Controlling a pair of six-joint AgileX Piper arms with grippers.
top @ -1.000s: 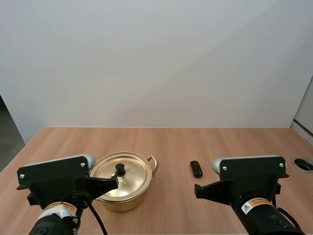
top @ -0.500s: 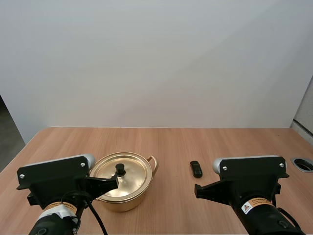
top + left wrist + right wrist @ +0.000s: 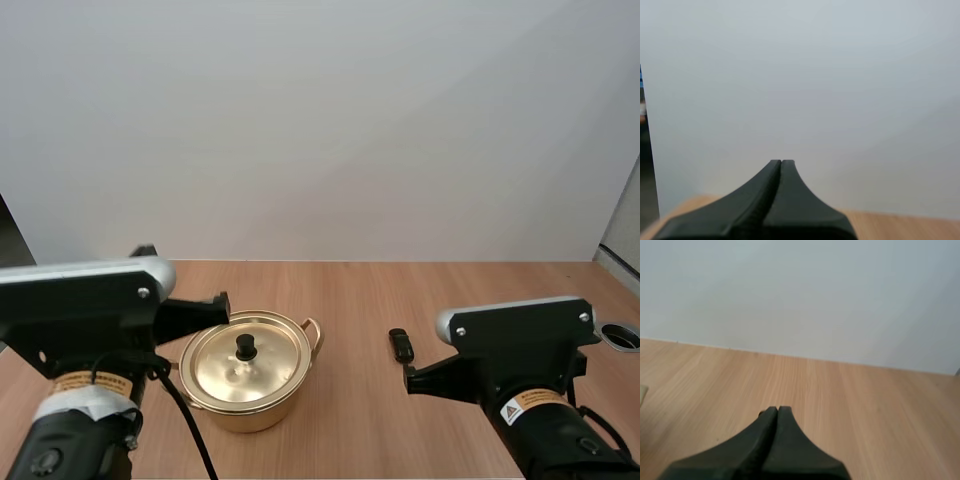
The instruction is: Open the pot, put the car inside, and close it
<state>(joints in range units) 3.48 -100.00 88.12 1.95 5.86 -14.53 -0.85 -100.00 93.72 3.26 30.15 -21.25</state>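
A brass pot [image 3: 250,372] stands on the table with its lid on; the lid has a black knob [image 3: 245,346]. A small black car [image 3: 401,345] lies on the wood to the right of the pot. My left gripper [image 3: 222,303] is raised above the pot's left side, and in the left wrist view its fingers [image 3: 781,163] lie together, shut on nothing. My right gripper [image 3: 410,379] hovers low just in front of the car, and its fingers [image 3: 777,409] are also together as one wedge, holding nothing.
The wooden table [image 3: 360,300] runs back to a plain white wall. A round grommet hole [image 3: 622,337] sits at the table's right edge.
My left arm has lifted, so its gripper is now higher. The right arm has shifted slightly upward. Pot and car have not moved.
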